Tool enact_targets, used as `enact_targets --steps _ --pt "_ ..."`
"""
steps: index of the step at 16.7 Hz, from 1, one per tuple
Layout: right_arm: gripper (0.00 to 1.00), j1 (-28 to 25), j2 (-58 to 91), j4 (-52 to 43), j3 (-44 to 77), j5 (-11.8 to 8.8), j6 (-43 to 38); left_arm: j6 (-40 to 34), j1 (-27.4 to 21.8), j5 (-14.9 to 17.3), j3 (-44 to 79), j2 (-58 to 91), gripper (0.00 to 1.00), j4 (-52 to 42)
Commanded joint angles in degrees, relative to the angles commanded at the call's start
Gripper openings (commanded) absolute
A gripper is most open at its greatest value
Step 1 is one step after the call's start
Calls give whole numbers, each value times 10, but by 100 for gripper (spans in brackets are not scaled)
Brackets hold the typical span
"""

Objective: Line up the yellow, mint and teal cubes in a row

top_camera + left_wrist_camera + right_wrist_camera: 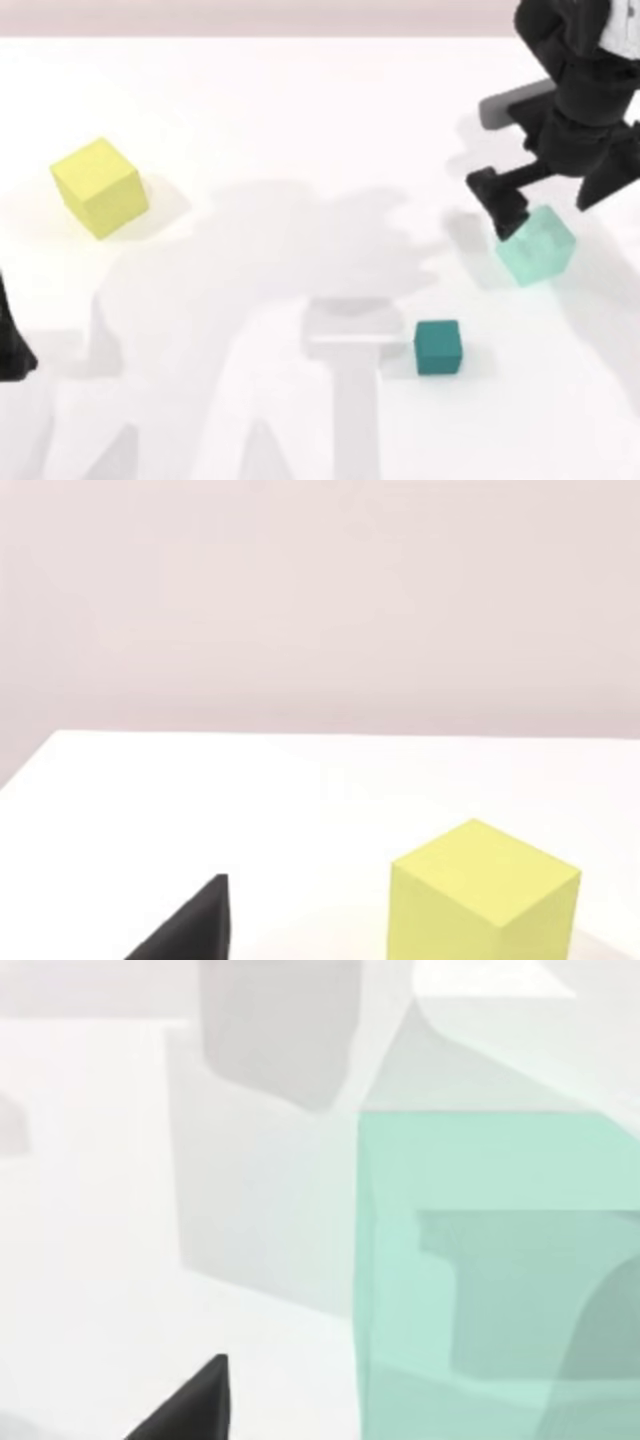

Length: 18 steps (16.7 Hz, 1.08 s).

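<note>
Top view. The right gripper (538, 205) stands over the mint cube (537, 246) at the table's (300, 120) right side. 1 dark finger (500, 200) sits at the cube's upper-left edge, and the other finger lies toward the cube's right. The fingers stand apart, straddling the cube; whether they press on it cannot be told. The teal cube (438, 347) rests below and to the left of the mint cube, apart from it. The yellow cube (99, 187) rests at the far left, well apart from both. The left arm (12, 345) is parked at the left edge; only the tip of its gripper shows here.

Left wrist view. The yellow cube (485, 902) sits on the white table (300, 800), untouched. 1 dark fingertip (190, 925) shows at the lower edge. The state of the left gripper cannot be told.

Right wrist view. The mint cube (490, 1270) fills much of the frame's right half, very close to the camera, with shadow across its face. 1 dark fingertip (190, 1405) shows beside it, not touching it.

Step in hand, by judgement: the approach to grasp the mint cube, the first of 3 placements. None of the 3 cubes forms a row.

Next move: seat the fingers on 2 opposite faces, bring them together, lift, and carry the cube to the row line.
</note>
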<state>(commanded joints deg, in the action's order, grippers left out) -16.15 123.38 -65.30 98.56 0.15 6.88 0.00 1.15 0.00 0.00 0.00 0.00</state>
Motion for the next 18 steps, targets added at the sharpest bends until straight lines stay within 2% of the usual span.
enact_targets --steps 5,11,18 --pt "100 -1 35 117 -77 0 -2 0 0 0 0 0 100 0" --pt "100 -2 43 136 -91 0 -2 0 0 0 0 0 100 0" --pt "47 -2 43 136 -91 0 -2 0 0 0 0 0 100 0"
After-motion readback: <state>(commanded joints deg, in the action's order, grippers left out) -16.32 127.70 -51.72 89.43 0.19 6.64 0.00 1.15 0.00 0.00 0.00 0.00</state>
